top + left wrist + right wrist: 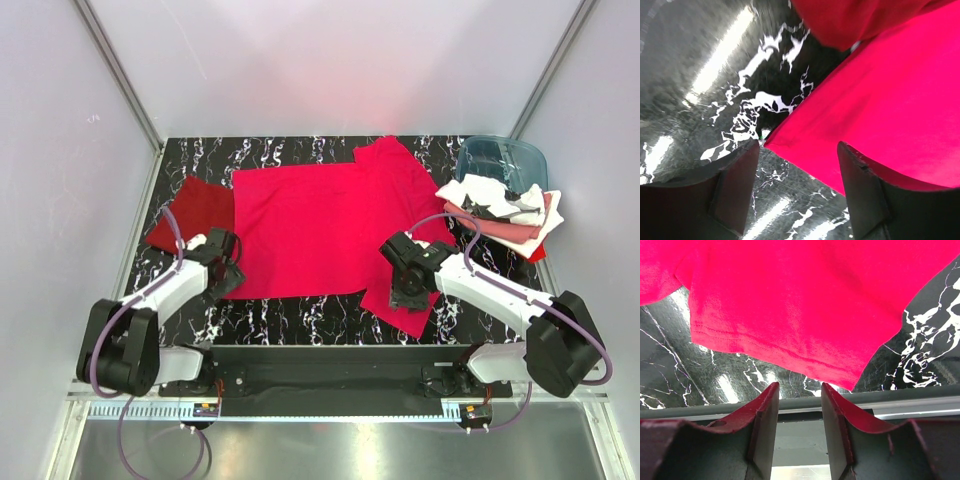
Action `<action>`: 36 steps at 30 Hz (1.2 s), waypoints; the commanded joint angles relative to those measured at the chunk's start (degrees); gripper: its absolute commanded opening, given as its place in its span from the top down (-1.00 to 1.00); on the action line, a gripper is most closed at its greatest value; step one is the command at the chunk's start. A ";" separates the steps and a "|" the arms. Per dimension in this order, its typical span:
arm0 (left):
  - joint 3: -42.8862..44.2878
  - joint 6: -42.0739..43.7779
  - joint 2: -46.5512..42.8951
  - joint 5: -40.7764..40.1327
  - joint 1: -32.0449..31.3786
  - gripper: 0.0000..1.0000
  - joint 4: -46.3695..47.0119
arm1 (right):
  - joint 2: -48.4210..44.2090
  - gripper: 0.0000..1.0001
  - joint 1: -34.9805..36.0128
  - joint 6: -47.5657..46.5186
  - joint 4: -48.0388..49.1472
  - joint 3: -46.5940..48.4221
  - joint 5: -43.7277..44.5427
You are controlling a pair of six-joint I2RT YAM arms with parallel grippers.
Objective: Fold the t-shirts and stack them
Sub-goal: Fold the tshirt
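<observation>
A bright crimson t-shirt (320, 225) lies spread flat on the black marble table. A darker red shirt (195, 210) lies at its left, partly under it. My left gripper (228, 278) is open and empty just above the crimson shirt's near-left corner (771, 142); the darker red shirt (850, 22) shows at the top of the left wrist view. My right gripper (405, 297) is open and empty over the near-right sleeve (790, 305), whose hem hangs just beyond the fingertips (771, 390). Folded white, pink and red shirts (505, 212) are stacked at the right.
A translucent blue-teal plastic tub (503, 160) stands at the back right behind the stack. The table's near edge and a metal rail (900, 405) run just below the right gripper. White walls enclose the table (300, 320) on three sides.
</observation>
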 commanded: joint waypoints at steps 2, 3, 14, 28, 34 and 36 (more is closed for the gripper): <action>1.41 0.90 3.09 2.68 -0.50 -0.18 1.23 | 0.12 0.07 0.46 0.22 -0.40 0.21 0.05; 1.32 0.98 3.27 2.95 -0.50 -0.07 1.67 | 0.04 0.07 0.46 0.31 -0.22 0.20 -0.03; 2.46 0.02 -2.00 0.22 -0.41 1.00 0.27 | -0.23 -0.04 0.46 2.50 -1.45 -1.90 -0.65; 0.71 0.19 -0.24 10.94 6.00 1.00 5.97 | 5.74 -0.32 0.55 4.53 -0.93 -2.78 -0.38; -0.44 0.63 -1.91 13.32 7.15 1.00 7.39 | 8.12 -0.38 0.46 5.84 2.77 -3.75 1.19; -0.79 0.63 -2.53 13.85 7.15 1.00 7.91 | 8.47 -0.39 0.46 6.11 2.85 -3.49 1.63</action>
